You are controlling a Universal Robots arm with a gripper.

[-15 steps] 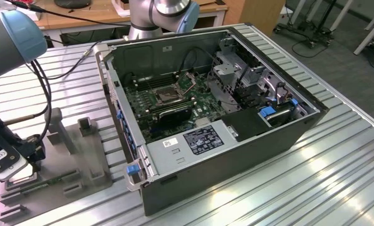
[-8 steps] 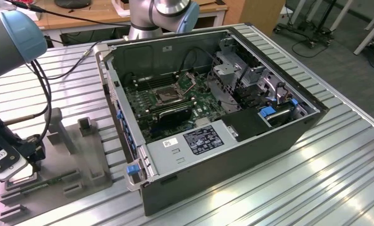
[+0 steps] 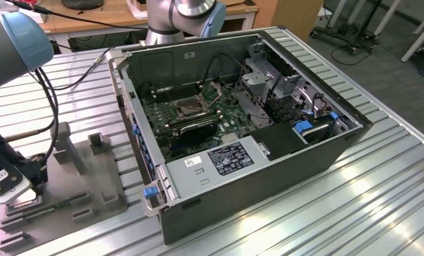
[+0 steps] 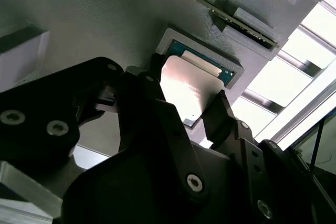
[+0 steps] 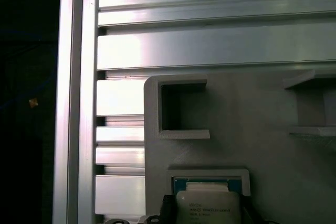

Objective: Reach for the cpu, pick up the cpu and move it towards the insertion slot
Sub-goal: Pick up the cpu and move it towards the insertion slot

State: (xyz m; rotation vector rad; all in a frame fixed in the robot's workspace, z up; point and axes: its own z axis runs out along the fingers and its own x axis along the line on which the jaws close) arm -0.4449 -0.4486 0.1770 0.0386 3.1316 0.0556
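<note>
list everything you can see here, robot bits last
cpu: 1, silvery top with green rim, seated in a recess of the tray
tray: 1, grey, on the table at the exterior view's left
memory stick: 1, green, lying on the tray
computer case: 1, black and grey, open, mid-table
motherboard: 1, green, inside the case
insertion slot: 1, silver frame with dark centre, on the motherboard
table: 1, silver, slatted, under everything
arm: 1, grey with blue caps, at the exterior view's left
gripper: 1, black, down over the cpu in the tray
</note>
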